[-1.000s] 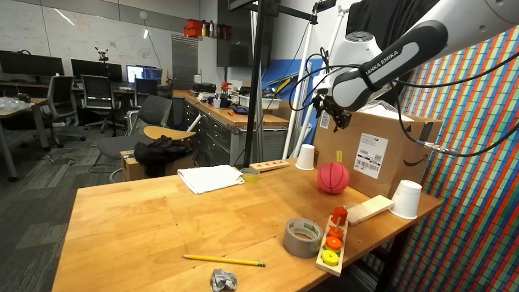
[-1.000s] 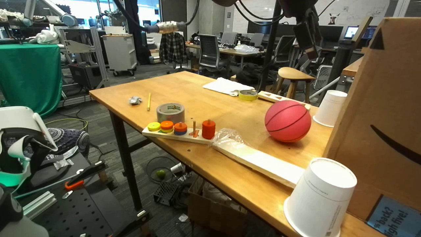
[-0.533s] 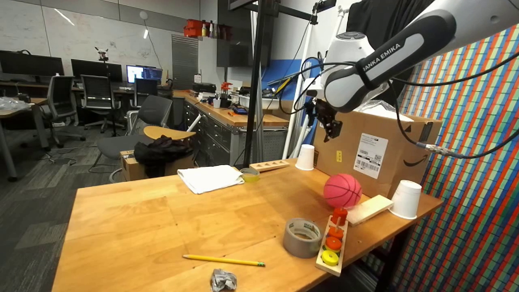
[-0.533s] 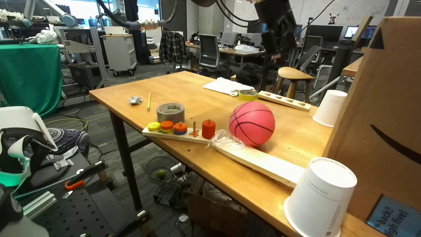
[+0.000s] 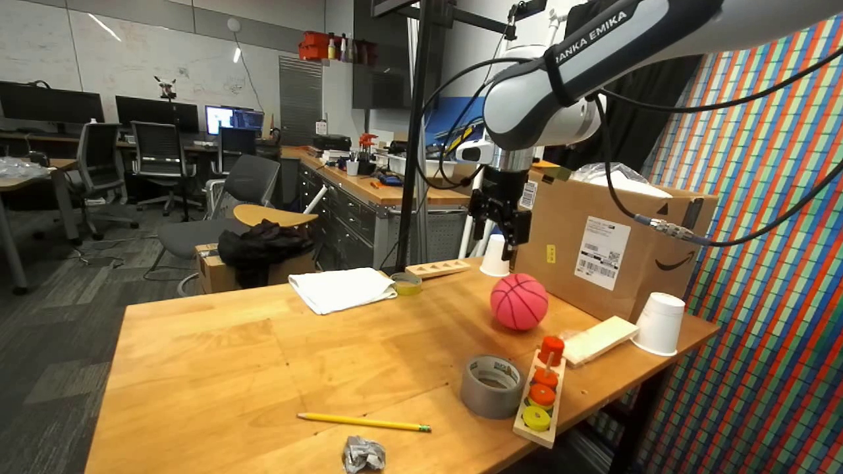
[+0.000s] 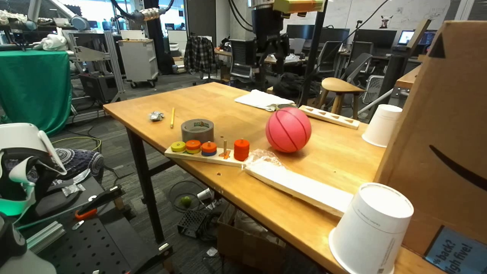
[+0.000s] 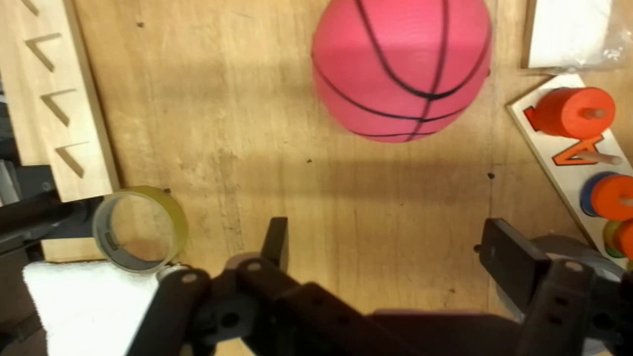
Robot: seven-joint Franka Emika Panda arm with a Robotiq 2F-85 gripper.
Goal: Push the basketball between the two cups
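Note:
The pinkish-red basketball (image 5: 519,301) rests on the table, out in front of the cardboard box. Two upturned white cups stand near the box's ends: a far cup (image 5: 494,255), partly behind my gripper's finger, and a near cup (image 6: 371,228). In both exterior views the ball sits to the table side of them. My gripper (image 6: 269,71) hangs above the table, higher than the ball and not touching it. From the wrist, the basketball (image 7: 403,69) lies beyond the fingertips, cut by the top edge. Bare wood shows between the widely spaced fingers of the gripper (image 7: 385,237).
The cardboard box (image 5: 593,263) stands behind the ball. A wrapped wooden plank (image 6: 300,186), a stacking toy (image 5: 541,398) and a grey tape roll (image 5: 490,388) line the near side. Far off are a yellow tape roll (image 7: 138,227), a notched wooden strip (image 5: 438,268) and a white cloth (image 5: 342,289).
The ball has rolled from near the box to the plank, then back a little toward the table's middle. My gripper has swung away from the box and now points straight down.

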